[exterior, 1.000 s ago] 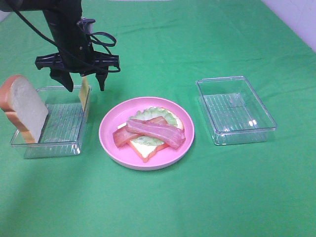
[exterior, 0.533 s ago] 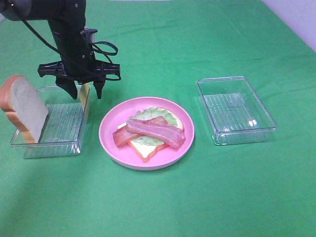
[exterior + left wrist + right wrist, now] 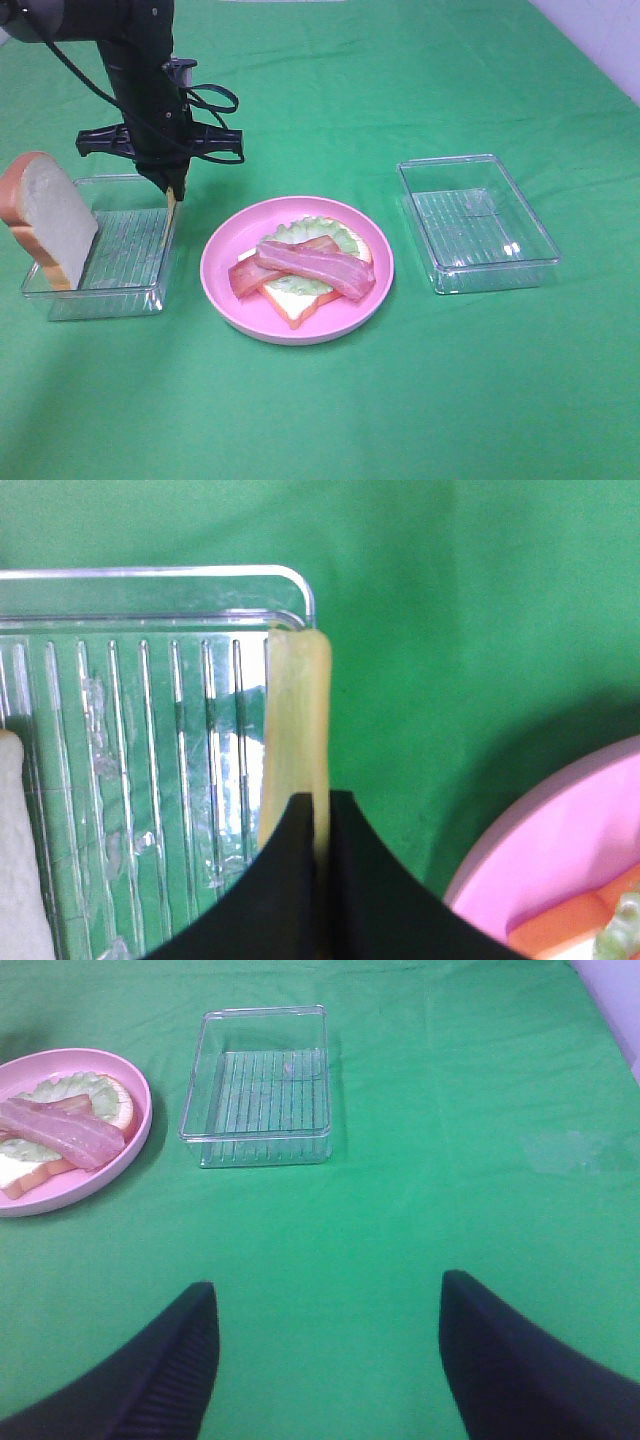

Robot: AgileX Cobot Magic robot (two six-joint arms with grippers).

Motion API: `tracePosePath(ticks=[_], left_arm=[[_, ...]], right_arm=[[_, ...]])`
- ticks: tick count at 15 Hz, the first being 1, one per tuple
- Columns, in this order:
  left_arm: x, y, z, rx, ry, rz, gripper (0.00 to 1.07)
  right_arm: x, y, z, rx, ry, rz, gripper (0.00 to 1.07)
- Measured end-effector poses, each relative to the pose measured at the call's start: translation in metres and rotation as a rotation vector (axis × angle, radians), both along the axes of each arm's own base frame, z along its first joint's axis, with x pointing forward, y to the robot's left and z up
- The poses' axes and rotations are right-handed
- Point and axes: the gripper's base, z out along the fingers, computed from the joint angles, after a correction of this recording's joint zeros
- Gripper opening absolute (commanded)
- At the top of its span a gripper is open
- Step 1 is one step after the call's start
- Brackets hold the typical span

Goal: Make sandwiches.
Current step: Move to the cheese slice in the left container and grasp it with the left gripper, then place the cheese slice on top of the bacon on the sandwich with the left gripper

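We find the left gripper (image 3: 172, 192) poised vertically over the left tray (image 3: 60, 298), fingers pointing straight down. Its jaws are pressed nearly together, pinching the upper edge of the cheese (image 3: 172, 208). In the wrist view the cheese (image 3: 296, 715) stands on edge, running away from the gripper (image 3: 322, 808) along the tray (image 3: 150, 574) wall to its corner. That wall is the one nearest the plate (image 3: 215, 270).

The governing relation is that the plate lies just beside this tray, toward the middle of the table. The stack (image 3: 310, 265) on it is so far bottom bread, lettuce and bacon. In our judgement the slice must rise clear of the wall, cross sideways, then turn flat over the bacon. The top bread (image 3: 50, 215) leans at the tray's far end, well apart from the jaws.

The left arm is plainly the nearer. The right gripper (image 3: 325, 1345) hovers wide open and empty above bare cloth, beyond the right tray (image 3: 262, 1010).
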Motion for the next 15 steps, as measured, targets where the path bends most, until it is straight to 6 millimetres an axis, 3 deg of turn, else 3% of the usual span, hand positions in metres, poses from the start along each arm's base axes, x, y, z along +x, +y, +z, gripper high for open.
tracePosePath(ticks=[4, 7, 8, 9, 11, 13, 14, 15], left_arm=[[-0.004, 0.002, 0.000, 0.016, 0.039, 0.003, 0.00], [-0.006, 0.002, 0.018, 0.001, 0.017, 0.006, 0.00], [-0.009, 0.002, 0.040, -0.027, -0.027, 0.000, 0.00], [-0.010, 0.001, 0.047, -0.044, -0.037, -0.001, 0.00], [-0.019, -0.008, 0.075, -0.187, -0.050, -0.045, 0.00], [-0.027, -0.032, 0.082, -0.448, -0.005, -0.174, 0.00], [-0.027, -0.032, 0.082, -0.448, -0.005, -0.174, 0.00], [-0.028, -0.044, 0.082, -0.574, 0.001, -0.256, 0.00]], right_arm=[[0.000, 0.000, 0.000, -0.003, 0.000, 0.002, 0.60], [0.000, 0.000, 0.000, -0.003, 0.000, 0.002, 0.60], [0.000, 0.000, 0.000, -0.003, 0.000, 0.002, 0.60], [0.000, 0.000, 0.000, -0.003, 0.000, 0.002, 0.60], [0.000, 0.000, 0.000, -0.003, 0.000, 0.002, 0.60], [0.000, 0.000, 0.000, -0.003, 0.000, 0.002, 0.60], [0.000, 0.000, 0.000, -0.003, 0.000, 0.002, 0.60], [0.000, 0.000, 0.000, -0.003, 0.000, 0.002, 0.60]])
